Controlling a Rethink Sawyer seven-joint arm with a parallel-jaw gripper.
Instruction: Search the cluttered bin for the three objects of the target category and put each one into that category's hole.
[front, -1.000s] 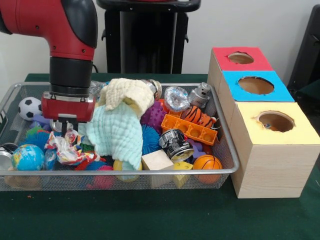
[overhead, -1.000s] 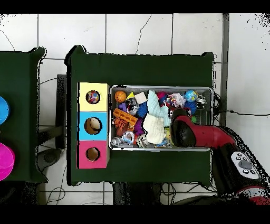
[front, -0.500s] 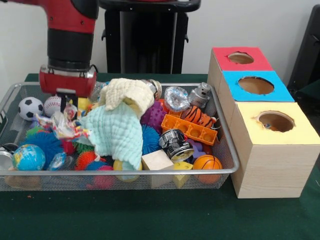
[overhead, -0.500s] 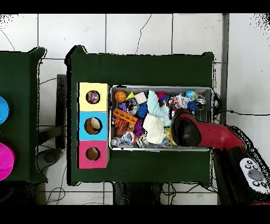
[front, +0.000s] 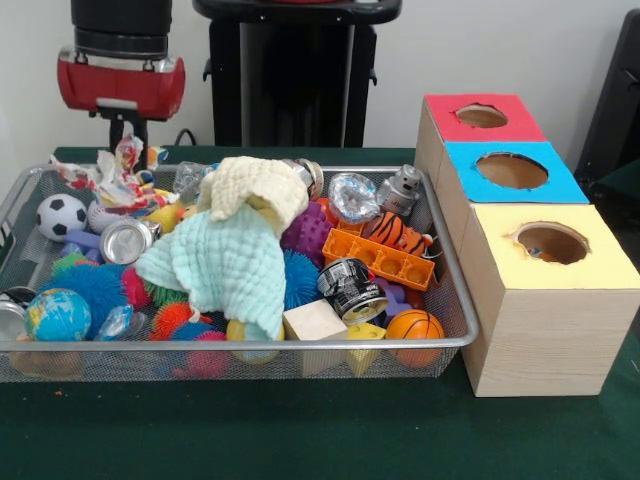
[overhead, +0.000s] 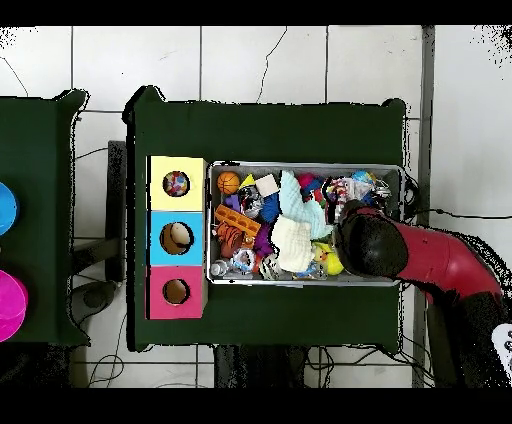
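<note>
Green table (front: 300, 440) bears mesh bin (front: 250, 345), seemingly three-holed box (front: 540, 330).

Even, diffuse indoor light, moderately bright; shadows are faint. Small highlights glint on the silver can (front: 128, 240) and crumpled foil (front: 354, 195). The green counter (front: 300, 430) reads dark and flat. Front view is slightly soft; the white floor tiles (overhead: 260, 60) overhead look pale.

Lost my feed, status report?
End effector raised over bin's left end, shut on crumpled wrapper. Holes in boxes unobstructed.
</note>
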